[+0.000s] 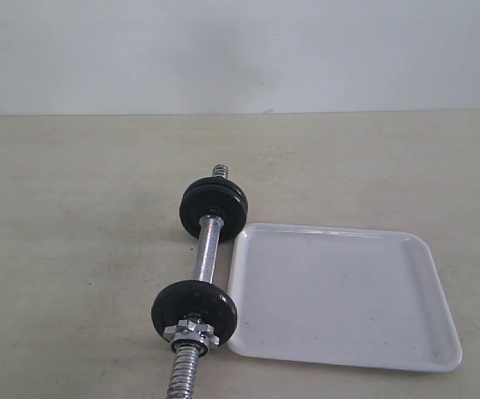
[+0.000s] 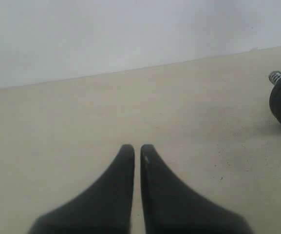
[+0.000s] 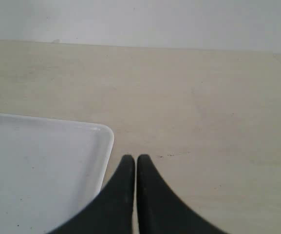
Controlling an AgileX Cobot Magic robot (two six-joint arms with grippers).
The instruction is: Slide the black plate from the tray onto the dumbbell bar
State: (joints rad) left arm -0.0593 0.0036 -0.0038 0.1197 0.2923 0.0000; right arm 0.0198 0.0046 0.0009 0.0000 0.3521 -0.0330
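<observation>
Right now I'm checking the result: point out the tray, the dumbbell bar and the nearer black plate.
tray [image 1: 348, 291], exterior view, bare floor.
dumbbell bar [image 1: 206, 249], exterior view, bare chrome mid-shaft.
nearer black plate [image 1: 194, 303], exterior view, black face.

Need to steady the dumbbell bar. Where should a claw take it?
Take the dumbbell bar by its bare chrome shaft between the far black weight and the near black weight, from above, jaws across it. It lies flat, weights block both ends, and the tray crowds one side.

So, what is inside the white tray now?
Nothing lies in the tray; its floor is bare and uncovered. The near disc and far disc sit on the bar beside it.
</observation>
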